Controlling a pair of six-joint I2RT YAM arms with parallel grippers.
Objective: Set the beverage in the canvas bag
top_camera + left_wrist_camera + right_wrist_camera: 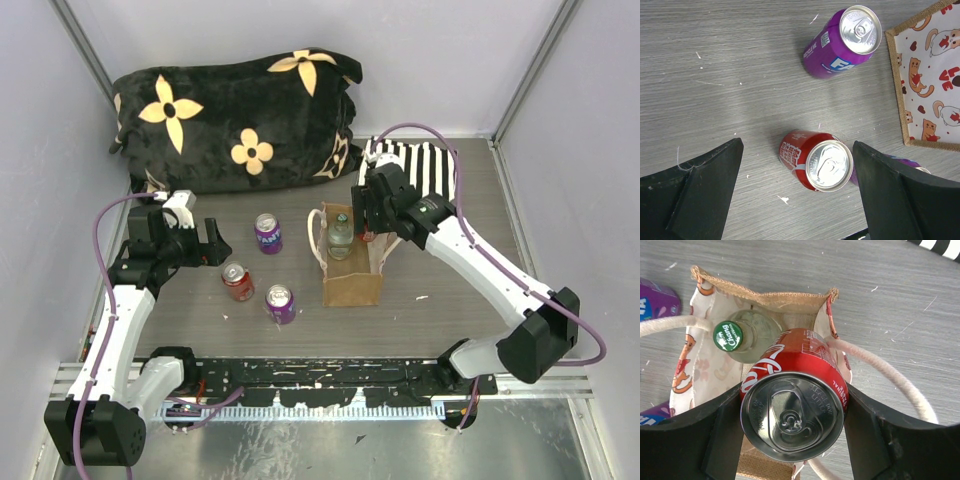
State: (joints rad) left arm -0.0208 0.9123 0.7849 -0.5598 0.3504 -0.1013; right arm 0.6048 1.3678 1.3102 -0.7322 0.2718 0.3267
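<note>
Coca-Cola can (792, 405) in right tool (794, 432); Chang bottle (742, 337) in canvas bag (765, 297).

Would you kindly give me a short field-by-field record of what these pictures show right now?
right gripper: shut on the cola can, over the bag's opening
canvas bag: upright, open, mid-table
inside bag: glass bottle with a green cap
left gripper: open, above the red can
standing on table: red can, purple cans
task state: cola can not yet released
</note>
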